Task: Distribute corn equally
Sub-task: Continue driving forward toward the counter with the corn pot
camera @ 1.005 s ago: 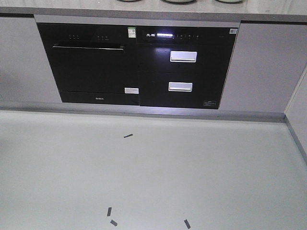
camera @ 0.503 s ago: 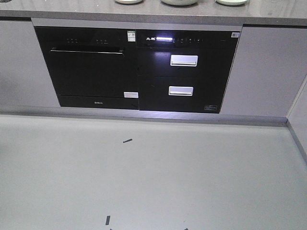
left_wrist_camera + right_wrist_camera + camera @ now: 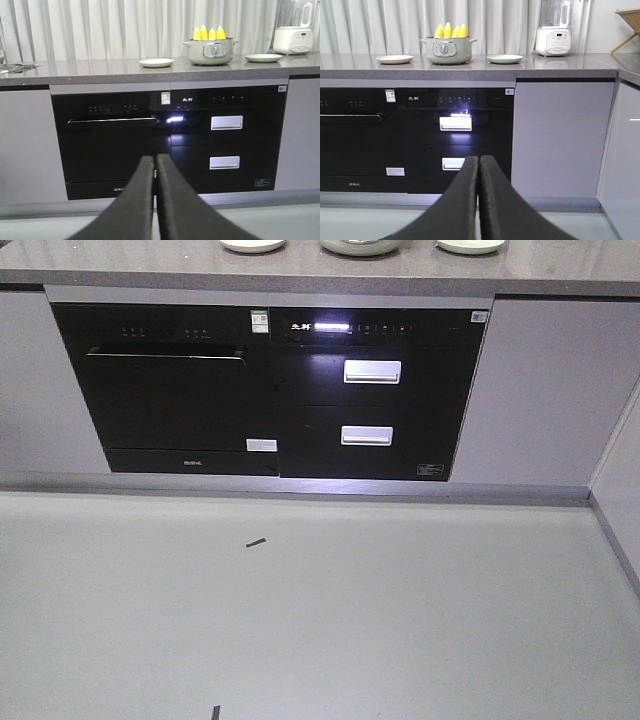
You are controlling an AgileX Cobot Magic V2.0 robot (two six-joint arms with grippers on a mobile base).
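Left gripper point(image 3: 155, 160): matte black tapered fingers pressed flat together, nothing between them. Right gripper point(image 3: 479, 160): same, closed on nothing.

Bright-yellow corn cobs point(image 3: 210, 33) stand upright with their pointed tips above the rim of a sage-green round pot point(image 3: 211, 51). The pot has two side handles and a dial on its front. It sits on the smooth grey stone-look countertop point(image 3: 100, 70), between a cream round plate point(image 3: 156, 62) and a pale-green round plate point(image 3: 263, 58), apart from both.

Below the countertop is a glossy black built-in unit with a bar handle point(image 3: 110, 145). Beside it is a glossy black drawer unit with two silver recessed pulls point(image 3: 455, 125) and a lit display strip. Pleated white curtains point(image 3: 100, 25) hang behind.

View differences:
- Both wrist views show the corn and a white blender with a clear jug point(image 3: 555, 35).
- Only the right wrist view shows a wooden folding rack point(image 3: 627, 20) at the far right.
- The front view cuts off the corn and shows just the lower edges of the pot and plates.
- The front view shows more of the matte grey floor point(image 3: 400, 620) with short dark tape strips point(image 3: 256, 542).
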